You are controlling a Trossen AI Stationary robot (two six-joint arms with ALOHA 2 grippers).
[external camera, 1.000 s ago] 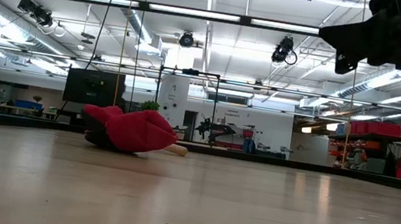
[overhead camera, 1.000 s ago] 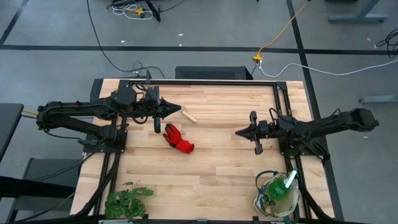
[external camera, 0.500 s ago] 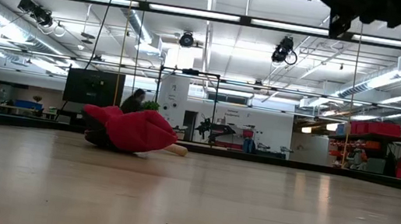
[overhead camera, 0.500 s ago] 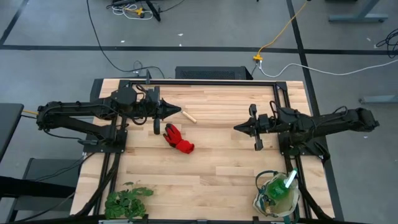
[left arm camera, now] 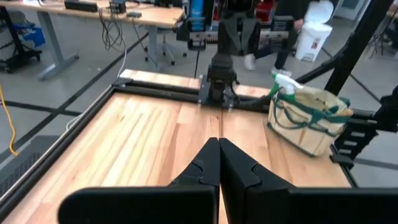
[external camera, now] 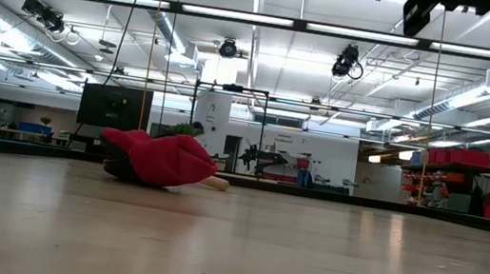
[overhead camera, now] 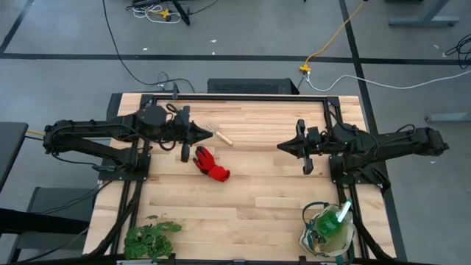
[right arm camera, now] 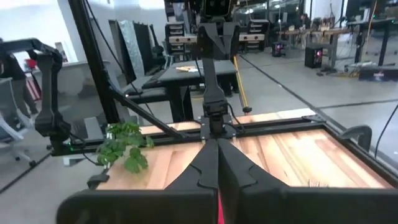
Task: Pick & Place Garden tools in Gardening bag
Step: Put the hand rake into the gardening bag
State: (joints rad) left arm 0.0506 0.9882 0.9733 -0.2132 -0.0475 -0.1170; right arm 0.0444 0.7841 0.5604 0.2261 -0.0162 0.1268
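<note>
Gardening bag [overhead camera: 327, 232] sat at the table's five o'clock corner, a green spray bottle [overhead camera: 342, 213] poking out. Left gripper [overhead camera: 207, 134] hung pressed together at ten o'clock; right gripper [overhead camera: 282, 146], likewise closed, at three. Red glove [overhead camera: 210, 164] lay near centre, and what seemed a wooden handle [overhead camera: 223, 138] just beyond it.

High camera looked straight down on my whole table [overhead camera: 243, 199]. Low camera sat at tabletop level, close to the boards, facing the room. Each wrist camera looked along my closed fingers toward the opposite arm. High and low shared the red glove [overhead camera: 211, 164] [external camera: 165, 158].
</note>
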